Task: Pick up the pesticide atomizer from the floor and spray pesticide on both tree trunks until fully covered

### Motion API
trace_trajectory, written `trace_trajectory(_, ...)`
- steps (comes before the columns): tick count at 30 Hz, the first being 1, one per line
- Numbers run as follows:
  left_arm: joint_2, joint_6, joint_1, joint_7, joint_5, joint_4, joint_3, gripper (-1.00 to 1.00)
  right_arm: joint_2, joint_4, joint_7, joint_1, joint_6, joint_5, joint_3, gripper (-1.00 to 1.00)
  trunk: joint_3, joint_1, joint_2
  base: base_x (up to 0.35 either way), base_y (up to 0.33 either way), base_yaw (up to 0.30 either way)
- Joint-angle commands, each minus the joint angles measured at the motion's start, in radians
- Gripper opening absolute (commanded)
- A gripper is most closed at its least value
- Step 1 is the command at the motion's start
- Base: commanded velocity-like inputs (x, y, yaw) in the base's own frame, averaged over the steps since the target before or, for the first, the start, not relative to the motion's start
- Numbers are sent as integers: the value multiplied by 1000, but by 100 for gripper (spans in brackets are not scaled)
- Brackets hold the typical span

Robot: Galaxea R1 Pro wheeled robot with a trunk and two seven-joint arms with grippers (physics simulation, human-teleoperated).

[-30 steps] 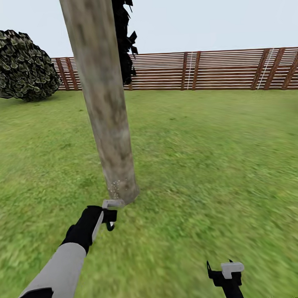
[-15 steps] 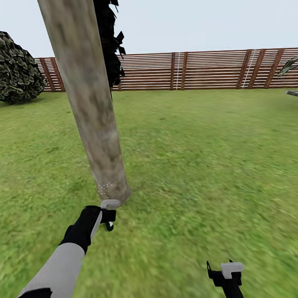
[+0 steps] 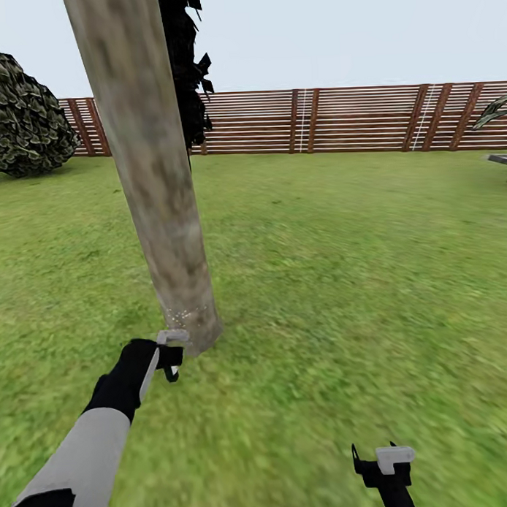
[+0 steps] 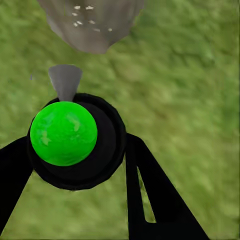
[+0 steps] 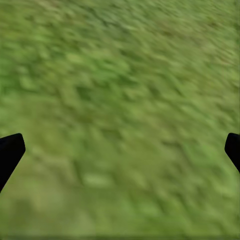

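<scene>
My left gripper (image 4: 75,165) is clamped on the pesticide atomizer (image 4: 64,132), whose nozzle points at the tree trunk (image 3: 152,176) just ahead. Whitish pesticide (image 3: 184,314) specks dot the trunk's base. My right gripper (image 5: 120,150) hangs spread wide over the floor (image 3: 357,279), holding nothing.

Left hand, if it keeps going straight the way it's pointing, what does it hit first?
Most likely the base of the tree trunk, right ahead of the left hand and the atomizer it holds. Only a short strip of grass separates them, though depth is unclear.

No text, label, brand, number or sign can be read anywhere.
</scene>
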Motion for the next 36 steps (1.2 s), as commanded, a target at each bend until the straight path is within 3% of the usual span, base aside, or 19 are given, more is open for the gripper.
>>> trace_trajectory(1,-37,7,-11,0,-5,-10,-1,-100,0,0,0,0,0,0,0,100,0,0,0,0,0,0)
trace_trajectory(4,-67,87,-29,0,-5,-42,-2,-100,0,0,0,0,0,0,0,100,0,0,0,0,0,0)
trace_trajectory(7,-60,145,-30,-2,-4,-94,2,-100,0,0,0,0,0,0,0,100,0,0,0,0,0,0)
trace_trajectory(9,-33,152,-30,-2,-5,-102,6,-100,0,0,0,0,0,0,0,100,0,0,0,0,0,0)
trace_trajectory(10,11,156,-30,-4,-3,-104,8,-100,0,0,0,0,0,0,0,100,0,0,0,0,0,0)
trace_trajectory(11,33,157,-29,-6,-3,-105,9,-100,0,0,0,0,0,0,0,100,0,0,0,0,0,0)
trace_trajectory(14,51,158,-26,-12,-3,-109,6,-100,0,0,0,0,0,0,0,100,0,0,0,0,0,0)
trace_trajectory(18,23,158,-26,-13,-3,-133,0,-100,0,0,0,0,0,0,0,100,0,0,0,-119,0,0)
trace_trajectory(20,-25,158,-34,-12,-5,-145,-3,-100,0,0,0,0,0,0,0,100,0,0,0,-185,0,0)
trace_trajectory(24,-47,158,-39,-12,-5,-149,-4,-100,0,0,0,0,0,0,0,100,0,0,0,-30,0,0)
trace_trajectory(28,-37,160,-38,-12,-4,-176,5,-100,0,0,0,0,0,0,0,100,0,0,0,-3,0,0)
trace_trajectory(29,-27,160,-38,-12,-5,-184,6,-100,0,0,0,0,0,0,0,100,0,0,0,0,0,0)
trace_trajectory(30,2,161,-37,-13,-5,-194,8,-100,0,0,0,0,0,0,0,100,0,0,0,0,0,0)
trace_trajectory(32,23,170,-36,-13,-3,-200,7,-100,0,0,0,0,0,0,0,100,0,0,0,0,0,0)
trace_trajectory(34,21,175,-34,-13,-4,-207,4,-100,0,0,0,0,0,0,0,100,0,0,0,0,0,0)
trace_trajectory(36,3,181,-35,-13,-3,-228,-1,-100,0,0,0,0,0,0,0,100,0,0,0,0,0,0)
